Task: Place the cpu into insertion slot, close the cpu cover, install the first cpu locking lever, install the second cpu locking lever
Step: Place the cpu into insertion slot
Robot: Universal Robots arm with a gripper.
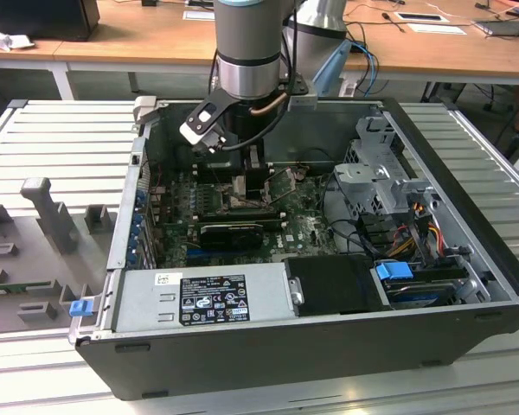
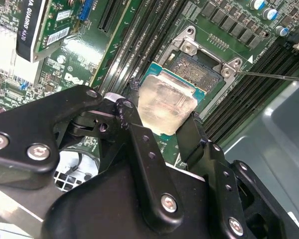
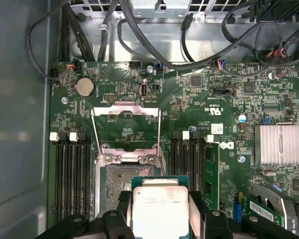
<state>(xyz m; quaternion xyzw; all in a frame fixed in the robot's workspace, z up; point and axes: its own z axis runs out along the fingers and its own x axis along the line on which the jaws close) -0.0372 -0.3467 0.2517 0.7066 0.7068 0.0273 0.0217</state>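
Desk (image 1: pixel 130 39): light wood, across the frame's top.
Worktable (image 1: pixel 60 138): ribbed grey metal, left and right.
Papers (image 1: pixel 437 28): white, upper right.

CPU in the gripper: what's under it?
The insertion slot: part of its dark pin field shows past the edge of the cpu. The rest is covered by the cpu and the gripper.

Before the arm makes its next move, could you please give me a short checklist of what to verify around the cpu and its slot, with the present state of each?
1. cpu gripped between the fingers of the gripper: ok.
2. cpu cover swung open, off the insertion slot: ok.
3. Visible part of the slot's pin field bare: ok.
4. cpu seated in the slot: not ok; it covers only part of the pin field.
5. cpu corner mark matched to the slot: cannot tell.
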